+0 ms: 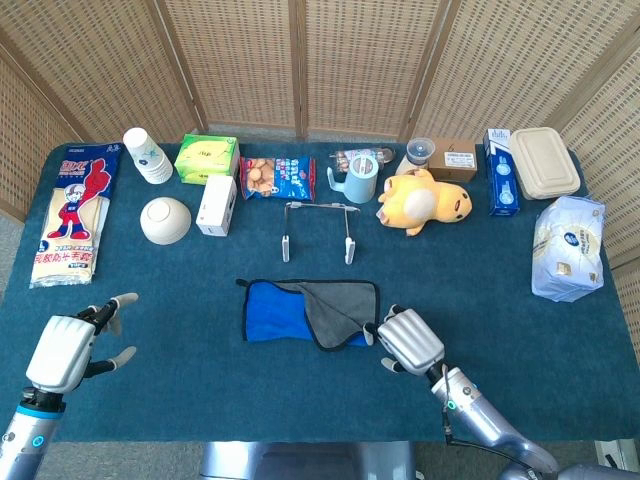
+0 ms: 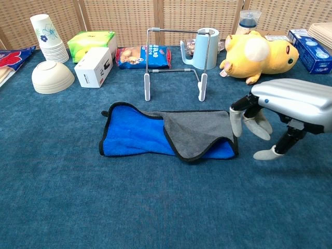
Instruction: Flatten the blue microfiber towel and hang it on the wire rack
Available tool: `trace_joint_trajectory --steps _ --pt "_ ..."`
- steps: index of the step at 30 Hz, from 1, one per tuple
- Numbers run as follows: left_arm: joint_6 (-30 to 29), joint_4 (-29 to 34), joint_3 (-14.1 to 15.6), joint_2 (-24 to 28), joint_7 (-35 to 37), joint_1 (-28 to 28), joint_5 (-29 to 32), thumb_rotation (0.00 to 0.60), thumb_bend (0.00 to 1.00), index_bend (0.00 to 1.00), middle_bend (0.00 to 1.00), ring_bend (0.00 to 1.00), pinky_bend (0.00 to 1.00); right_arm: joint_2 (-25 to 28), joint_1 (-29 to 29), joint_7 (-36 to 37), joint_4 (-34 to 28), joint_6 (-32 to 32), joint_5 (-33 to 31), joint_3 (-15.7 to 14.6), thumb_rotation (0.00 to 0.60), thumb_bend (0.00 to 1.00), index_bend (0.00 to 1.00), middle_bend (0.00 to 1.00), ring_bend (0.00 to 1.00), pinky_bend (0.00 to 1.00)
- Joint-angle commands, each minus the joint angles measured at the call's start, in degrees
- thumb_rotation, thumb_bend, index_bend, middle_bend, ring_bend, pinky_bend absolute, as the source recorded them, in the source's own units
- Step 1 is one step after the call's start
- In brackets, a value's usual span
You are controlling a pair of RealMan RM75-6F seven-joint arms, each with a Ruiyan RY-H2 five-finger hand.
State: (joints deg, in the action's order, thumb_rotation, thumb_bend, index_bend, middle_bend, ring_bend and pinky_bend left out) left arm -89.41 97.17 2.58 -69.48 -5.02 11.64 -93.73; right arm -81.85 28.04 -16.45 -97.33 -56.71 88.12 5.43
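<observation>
Reaching in at the towel's right edge: right hand (image 2: 270, 116) sits low over the tabletop (image 2: 155, 207), fingers (image 2: 236, 122) spread and pointing down, nothing held. Fingertips look just beside the black-trimmed edge; cannot tell from either view whether they touch it. Left hand (image 1: 68, 345) is well apart at the near left of the tabletop, also empty with fingers apart.

Blue microfiber towel (image 2: 135, 136) lies in front of the wire rack (image 2: 175, 62), not flat: a corner is folded back over the right half, grey side up.

Risks, as judged from this layout:
- Pinching at the right edge may catch both layers of the fold, so lifting would carry the towel doubled, not flattened.
- Dragging with one hand while the left end is unpinned would likely slide the whole towel across the tabletop rather than open the flap.
- Microfiber on a fuzzy cloth surface may cling, and fingers could snag the cloth beneath.
- The rack looks light, standing on small white feet; a heavy drape or bump could tip it toward the light blue mug (image 2: 203, 47) and yellow plush toy (image 2: 259, 56) behind.
</observation>
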Motion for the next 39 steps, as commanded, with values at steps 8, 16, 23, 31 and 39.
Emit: trace_joint_trajectory --steps 8,16,23,31,39 --pt "1.5 0.8 -2.3 0.4 0.1 1.3 -0.2 0.600 0.24 0.23 0.65 0.60 1.00 -2.3 2.6 -3.3 1.3 0.5 -0.1 -0.3 0.600 0.16 0.48 0.81 0.70 0.43" --pt "2.9 0.9 -3.0 0.3 0.9 1.7 0.1 0.600 0.24 0.23 0.65 0.60 1.00 -5.0 4.2 -5.8 2.5 0.4 -0.9 0.0 0.600 0.16 0.42 0.81 0.70 0.43" --pt "3.2 0.6 -3.4 0.0 1.3 1.7 0.0 0.600 0.24 0.23 0.65 0.60 1.00 -6.3 5.7 -7.0 3.9 1.0 -1.8 0.4 0.600 0.28 0.43 0.81 0.70 0.43" --pt "3.2 0.3 -3.9 -0.3 1.6 1.6 0.3 0.600 0.24 0.23 0.65 0.60 1.00 -6.9 6.6 -8.2 4.3 0.7 -2.8 0.6 0.600 0.28 0.70 0.82 0.71 0.43" --pt "3.4 0.2 -4.1 -0.5 1.4 1.6 0.2 0.600 0.24 0.23 0.64 0.60 1.00 -7.8 7.3 -9.1 4.4 0.6 -3.3 0.4 0.600 0.24 0.80 0.82 0.71 0.43"
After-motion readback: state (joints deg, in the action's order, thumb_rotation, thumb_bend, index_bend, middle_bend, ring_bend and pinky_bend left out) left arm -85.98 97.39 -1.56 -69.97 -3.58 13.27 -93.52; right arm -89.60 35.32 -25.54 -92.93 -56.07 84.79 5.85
